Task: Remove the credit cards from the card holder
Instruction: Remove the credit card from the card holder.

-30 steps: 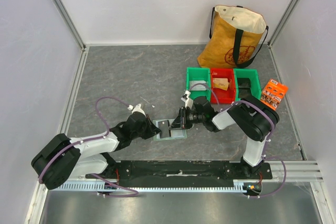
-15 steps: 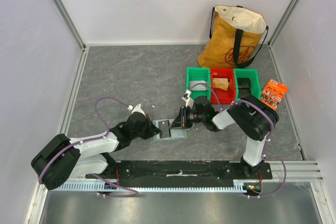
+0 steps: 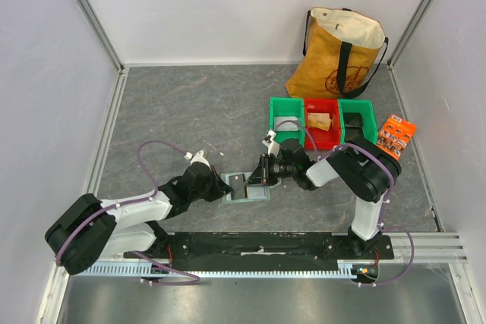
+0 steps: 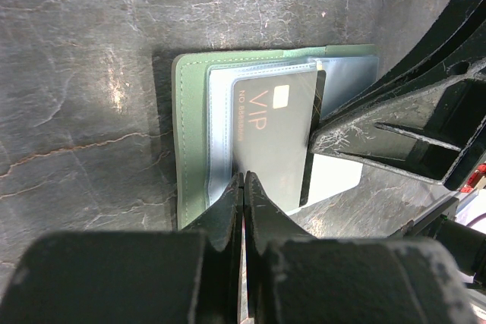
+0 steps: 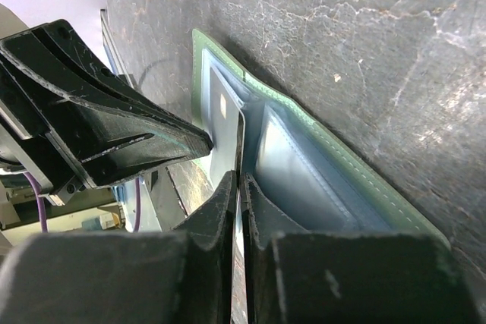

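**Thin card, edge grip: pull it flat and slow**

The holder (image 4: 190,134) lies open and flat on the worktop (image 4: 83,73), and the dark card (image 4: 273,142) sits in its pale blue pocket (image 5: 296,180), its exposed edge right at the holder's green spine.

Your left claw (image 4: 243,180) has its fingers together, tips resting on the holder's left edge; I judge it is pinning the holder down, not gripping it. Your right claw (image 5: 238,184) comes in from the holder's far side, fingers drawn almost together. The card's free edge runs into the slit between them, so it looks nipped there.

Expect the card to be light, stiff across its face and glossy, so likely slippery in a shallow pinch. It should bend a little but not fold. The holder is soft and light too, and will probably drag along if the pocket clings.

Take the card by that exposed long edge, as deep as the fingers allow. Draw it along the pocket's line, across the holder's spine, and keep the left claw's weight on the holder. Lifting steeply could snag the pocket lip or let the card skid free.
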Controlling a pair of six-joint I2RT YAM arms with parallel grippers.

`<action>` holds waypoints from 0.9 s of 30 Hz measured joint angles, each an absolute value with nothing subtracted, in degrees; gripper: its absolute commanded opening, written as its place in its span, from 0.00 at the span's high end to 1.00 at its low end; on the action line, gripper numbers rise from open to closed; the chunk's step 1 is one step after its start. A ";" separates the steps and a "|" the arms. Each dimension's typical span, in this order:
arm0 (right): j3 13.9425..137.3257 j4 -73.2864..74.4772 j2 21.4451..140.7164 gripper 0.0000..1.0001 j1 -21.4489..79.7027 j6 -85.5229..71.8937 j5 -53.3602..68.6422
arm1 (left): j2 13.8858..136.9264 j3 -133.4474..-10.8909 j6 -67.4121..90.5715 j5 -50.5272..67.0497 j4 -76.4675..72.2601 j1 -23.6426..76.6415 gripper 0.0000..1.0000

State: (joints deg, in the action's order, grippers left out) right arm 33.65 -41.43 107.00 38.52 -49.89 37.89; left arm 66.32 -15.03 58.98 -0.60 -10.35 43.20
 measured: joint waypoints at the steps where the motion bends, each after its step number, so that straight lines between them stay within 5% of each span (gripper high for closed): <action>1: 33.65 -41.39 107.02 0.92 38.52 -49.87 37.89 | 66.32 -15.03 58.98 -0.60 -10.35 43.20 0.98; 5: 33.69 -41.36 107.02 1.00 38.68 -49.78 37.93 | 66.32 -15.03 58.98 -0.60 -10.35 43.20 0.98; 23: 34.83 -34.17 104.57 1.00 37.65 -46.24 38.28 | 65.67 -14.28 59.07 -0.99 -10.26 43.07 0.98; 27: 35.68 -31.35 103.92 0.87 37.63 -45.12 38.15 | 65.67 -14.28 59.07 -0.99 -10.26 43.07 0.98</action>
State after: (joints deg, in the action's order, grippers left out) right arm 35.68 -31.35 103.92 37.63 -45.12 38.15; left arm 65.67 -14.28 59.07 -0.99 -10.26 43.07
